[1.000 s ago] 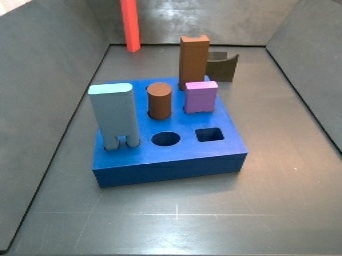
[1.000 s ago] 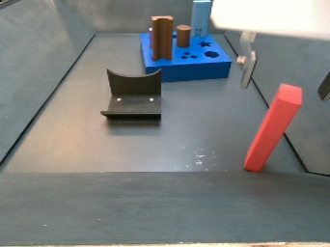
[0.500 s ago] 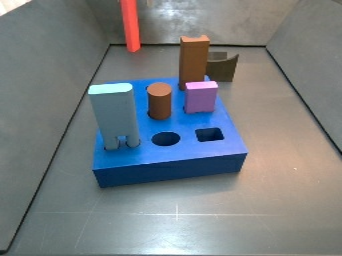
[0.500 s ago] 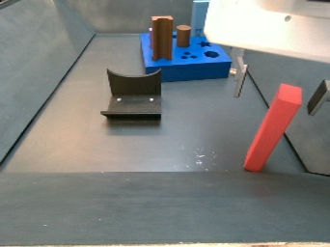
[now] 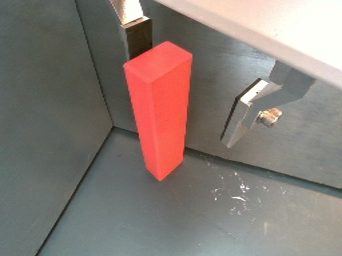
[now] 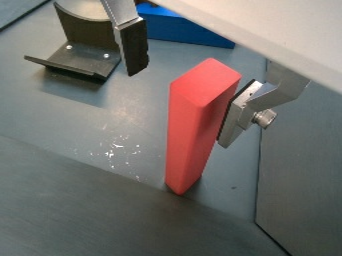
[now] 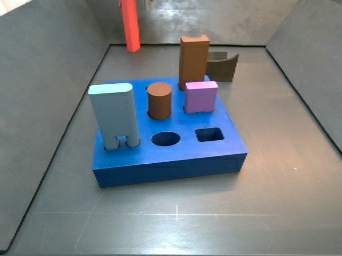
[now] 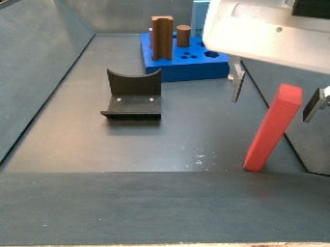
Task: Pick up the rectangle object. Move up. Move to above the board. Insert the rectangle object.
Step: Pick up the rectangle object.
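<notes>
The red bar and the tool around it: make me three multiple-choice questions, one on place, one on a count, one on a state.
1. Where does the rectangle object stand?
A. On the floor, apart from the board
B. In the board's square hole
C. On the fixture

2. How many empty holes show in the board's top in a side view?
A. None
B. Two
C. Four

3. How is the tool?
A. Shut on the bar
B. Open, a finger on each side of the bar
C. Far from the bar

Answers:
1 A: its foot rests on the dark floor.
2 B: one round, one square.
3 B: gaps show in both wrist views.
</notes>
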You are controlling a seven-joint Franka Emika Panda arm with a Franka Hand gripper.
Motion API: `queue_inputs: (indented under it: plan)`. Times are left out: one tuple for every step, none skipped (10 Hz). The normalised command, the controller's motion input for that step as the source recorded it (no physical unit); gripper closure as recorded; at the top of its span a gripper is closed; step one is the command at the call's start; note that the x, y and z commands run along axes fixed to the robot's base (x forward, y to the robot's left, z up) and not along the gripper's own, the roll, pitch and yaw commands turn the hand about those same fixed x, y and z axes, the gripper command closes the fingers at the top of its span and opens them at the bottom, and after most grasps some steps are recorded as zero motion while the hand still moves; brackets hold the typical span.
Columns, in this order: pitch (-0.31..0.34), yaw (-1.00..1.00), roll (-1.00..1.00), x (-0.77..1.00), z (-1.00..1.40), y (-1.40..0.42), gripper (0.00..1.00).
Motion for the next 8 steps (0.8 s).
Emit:
queue_inputs:
  plan:
    - [-0.060,0.00,-0.04,0.00,-0.63,0.00,0.00]
    - [-0.011,-0.19,0.00,-0.13,-0.08,-0.11,0.00]
    - [0.000,0.00,0.00,0.00,0.00,0.00,0.00]
    - [0.000,0.00,0.00,0.00,0.00,0.00,1.00]
    - [0.000,0.00,0.00,0.00,0.00,0.00,1.00]
    - [0.000,0.00,0.00,0.00,0.00,0.00,1.00]
    - [0.000,0.00,0.00,0.00,0.00,0.00,1.00]
    - [0.000,0.00,0.00,0.00,0.00,0.00,1.00]
